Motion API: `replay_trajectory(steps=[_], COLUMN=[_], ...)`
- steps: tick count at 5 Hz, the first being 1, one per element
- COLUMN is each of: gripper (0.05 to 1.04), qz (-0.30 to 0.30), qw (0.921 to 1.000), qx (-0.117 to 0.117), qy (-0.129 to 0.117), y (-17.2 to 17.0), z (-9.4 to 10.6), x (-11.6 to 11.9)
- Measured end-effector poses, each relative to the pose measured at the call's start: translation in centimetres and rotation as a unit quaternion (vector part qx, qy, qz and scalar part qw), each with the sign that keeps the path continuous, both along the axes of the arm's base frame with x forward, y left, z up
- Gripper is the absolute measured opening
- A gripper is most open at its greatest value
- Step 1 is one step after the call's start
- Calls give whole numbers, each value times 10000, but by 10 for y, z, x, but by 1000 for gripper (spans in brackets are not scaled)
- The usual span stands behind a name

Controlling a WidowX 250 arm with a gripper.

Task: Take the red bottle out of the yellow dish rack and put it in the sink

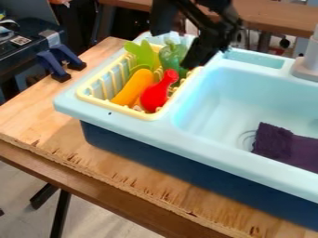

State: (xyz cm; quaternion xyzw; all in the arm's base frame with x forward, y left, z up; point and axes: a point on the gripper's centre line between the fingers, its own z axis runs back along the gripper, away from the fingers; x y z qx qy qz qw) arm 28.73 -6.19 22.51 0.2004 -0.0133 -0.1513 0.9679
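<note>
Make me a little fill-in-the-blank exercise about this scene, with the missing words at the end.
The toy right beside the claw is ____. The toy with a round bottom and narrow neck, at the near end of the rack, is ____. In the picture, the rack is to the ____ of the sink. The cloth in the sink is ____.

Missing words: green; red; left; purple.

We observe bright, diffuse light across the toy sink (211, 153) and wooden table (37, 111), with soft shading inside the basin (211, 102) and deeper darkness at upper left; we cannot determine its source.
</note>
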Motion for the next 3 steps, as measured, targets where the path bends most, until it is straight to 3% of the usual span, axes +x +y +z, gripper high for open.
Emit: replay_trajectory(steps=[1,2,3], gripper=[1006,1006,1006], qz=[-212,-543,-552], qw=[9998,9983,9984], qx=[46,-35,-12], qy=[-1,-184,-119], y=[4,-1,-2], z=[-11,-18,-25], x=[9,18,20])
